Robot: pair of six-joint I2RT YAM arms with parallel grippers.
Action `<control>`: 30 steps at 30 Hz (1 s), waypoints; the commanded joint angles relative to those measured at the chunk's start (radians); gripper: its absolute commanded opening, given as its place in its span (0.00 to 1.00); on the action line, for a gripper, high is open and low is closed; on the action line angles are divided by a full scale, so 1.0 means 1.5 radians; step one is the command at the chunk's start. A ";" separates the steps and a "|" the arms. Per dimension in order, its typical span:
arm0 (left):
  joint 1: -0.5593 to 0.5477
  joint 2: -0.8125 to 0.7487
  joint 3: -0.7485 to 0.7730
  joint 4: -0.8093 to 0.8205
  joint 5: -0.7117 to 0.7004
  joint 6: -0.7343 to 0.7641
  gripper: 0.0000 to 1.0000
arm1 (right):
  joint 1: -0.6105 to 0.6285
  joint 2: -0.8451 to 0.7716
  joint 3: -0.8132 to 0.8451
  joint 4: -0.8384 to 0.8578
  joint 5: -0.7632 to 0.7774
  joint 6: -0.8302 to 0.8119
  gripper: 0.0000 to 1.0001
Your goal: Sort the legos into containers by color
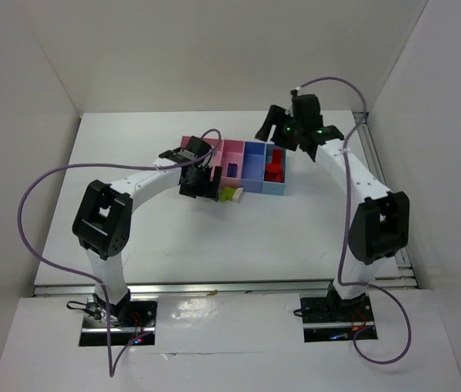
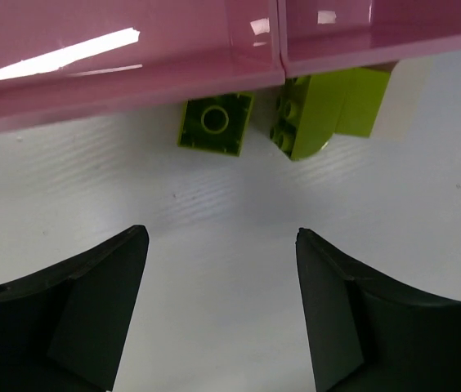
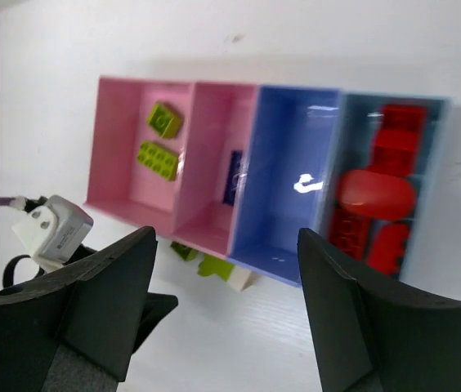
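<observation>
The joined containers [image 1: 247, 145] stand mid-table. In the right wrist view the wide pink bin [image 3: 116, 163] holds two yellow-green legos [image 3: 158, 159]. The narrower pink bin [image 3: 210, 220] holds a dark blue lego [image 3: 234, 175]. One blue bin [image 3: 284, 220] looks empty and the end bin [image 3: 333, 163] holds several red legos [image 3: 375, 192]. Two yellow-green legos [image 2: 216, 122] [image 2: 312, 114] and a whitish one [image 2: 402, 98] lie on the table against the pink bins' front wall [image 2: 124, 82]. My left gripper [image 2: 221, 237] is open and empty just before them. My right gripper [image 3: 226, 237] is open and empty, high above the bins.
White walls close in the table [image 1: 214, 237] at the back and both sides. The left arm's wrist and its purple cable [image 3: 51, 233] show at the left of the right wrist view. A rail [image 1: 378, 163] runs along the table's right edge.
</observation>
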 commanded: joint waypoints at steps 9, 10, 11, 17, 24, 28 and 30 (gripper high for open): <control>-0.003 0.085 0.055 0.074 -0.045 0.029 0.74 | -0.060 -0.073 -0.066 -0.012 0.022 -0.014 0.77; -0.003 0.085 0.055 0.082 -0.051 0.029 0.74 | -0.060 -0.079 -0.066 -0.012 0.022 -0.014 0.75; -0.003 0.085 0.055 0.082 -0.051 0.029 0.74 | -0.060 -0.079 -0.074 -0.012 0.015 -0.014 0.75; -0.003 0.118 0.067 0.090 -0.060 0.029 0.71 | -0.060 -0.079 -0.080 -0.004 0.009 -0.008 0.75; -0.003 0.131 0.082 0.084 -0.053 0.029 0.55 | -0.072 -0.073 -0.080 -0.004 0.003 -0.014 0.75; -0.003 0.102 0.082 0.065 -0.053 0.036 0.32 | -0.072 -0.073 -0.086 0.002 -0.003 -0.014 0.75; -0.003 0.062 0.089 0.028 -0.053 0.036 0.23 | -0.072 -0.073 -0.079 0.002 -0.003 -0.014 0.75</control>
